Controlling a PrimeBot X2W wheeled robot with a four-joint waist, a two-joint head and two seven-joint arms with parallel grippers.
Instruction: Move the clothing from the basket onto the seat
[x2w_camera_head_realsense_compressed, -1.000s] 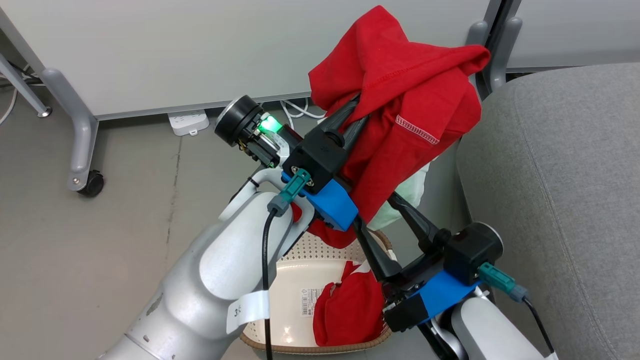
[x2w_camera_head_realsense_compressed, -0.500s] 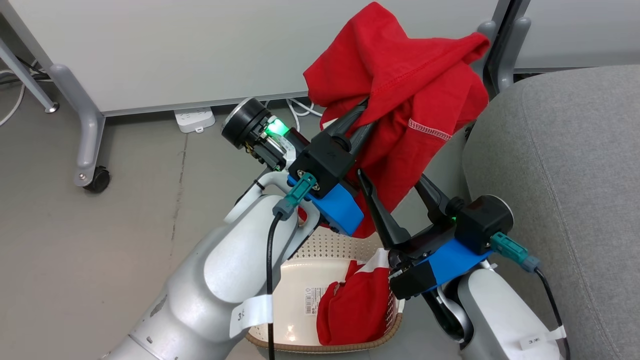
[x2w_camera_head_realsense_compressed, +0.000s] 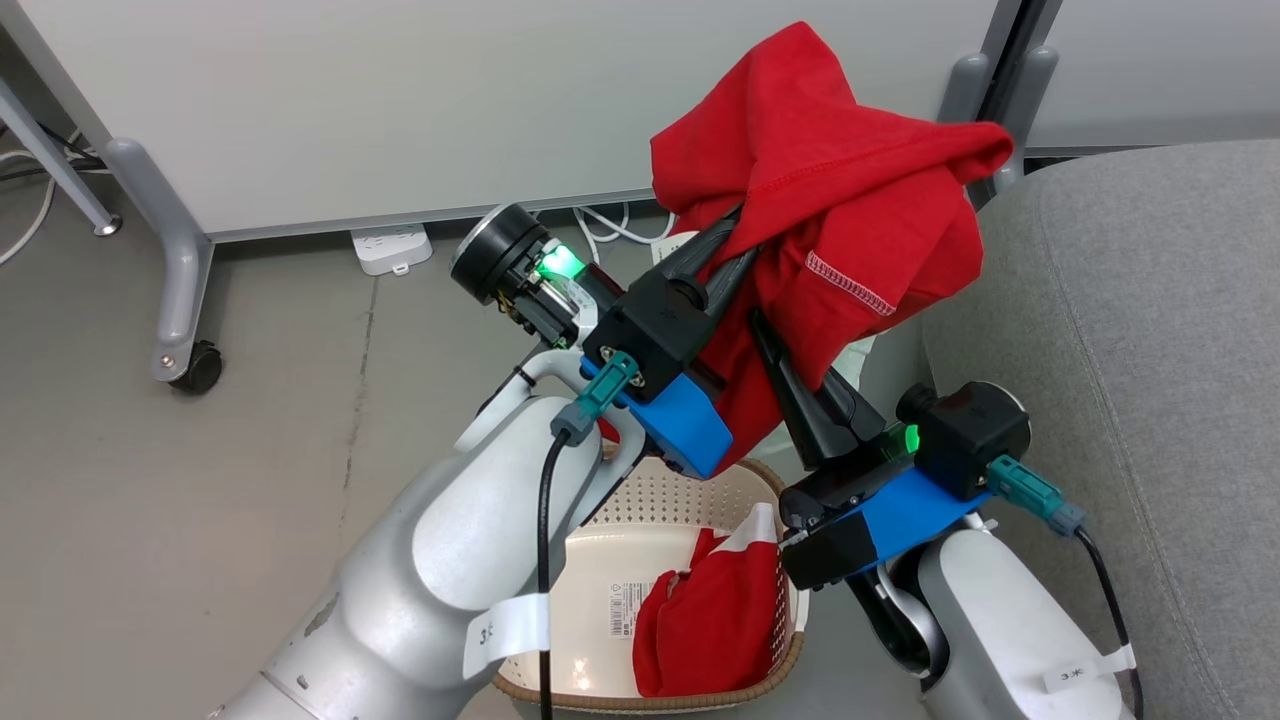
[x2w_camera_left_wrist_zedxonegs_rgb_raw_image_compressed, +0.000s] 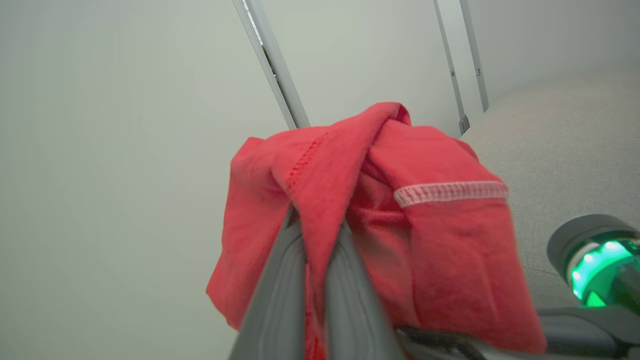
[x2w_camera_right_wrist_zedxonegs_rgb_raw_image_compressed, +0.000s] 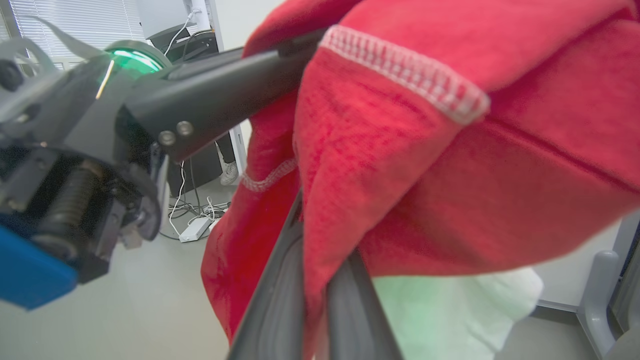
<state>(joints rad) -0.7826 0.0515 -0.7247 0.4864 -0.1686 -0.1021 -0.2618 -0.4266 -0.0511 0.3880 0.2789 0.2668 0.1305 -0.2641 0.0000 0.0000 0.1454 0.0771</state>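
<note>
Grey floor, sofa seat on the right: left end effector and right end effector both pinch one red garment, basket below.

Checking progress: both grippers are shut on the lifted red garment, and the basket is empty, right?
No: the basket is not empty. The head view shows a second red garment lying in it. Otherwise right: the left gripper and right gripper are both shut on the lifted garment.
</note>
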